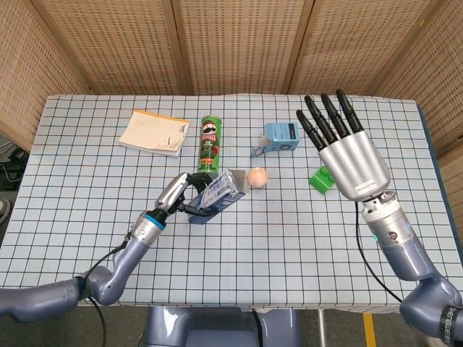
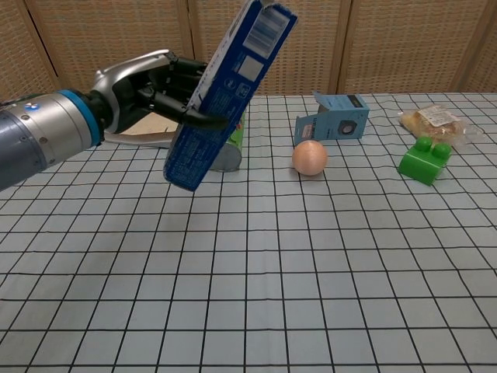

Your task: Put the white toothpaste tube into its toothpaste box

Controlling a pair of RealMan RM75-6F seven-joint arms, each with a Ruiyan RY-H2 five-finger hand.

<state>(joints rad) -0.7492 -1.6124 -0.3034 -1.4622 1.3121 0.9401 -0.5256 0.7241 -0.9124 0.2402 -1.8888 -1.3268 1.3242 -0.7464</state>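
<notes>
Above the desk (image 1: 87, 181), the left hand (image 1: 177, 195) grips the blue toothpaste box (image 2: 225, 93), tilted, its open end up. The right hand (image 1: 347, 155) is raised high, fingers spread wide, holding nothing. I cannot see the white tube. On the checked cloth sit a green can (image 1: 210, 144), an egg (image 2: 309, 158), a small blue box (image 2: 334, 116) and a green block (image 2: 423, 159). Woven screens (image 1: 239, 43) stand behind.
</notes>
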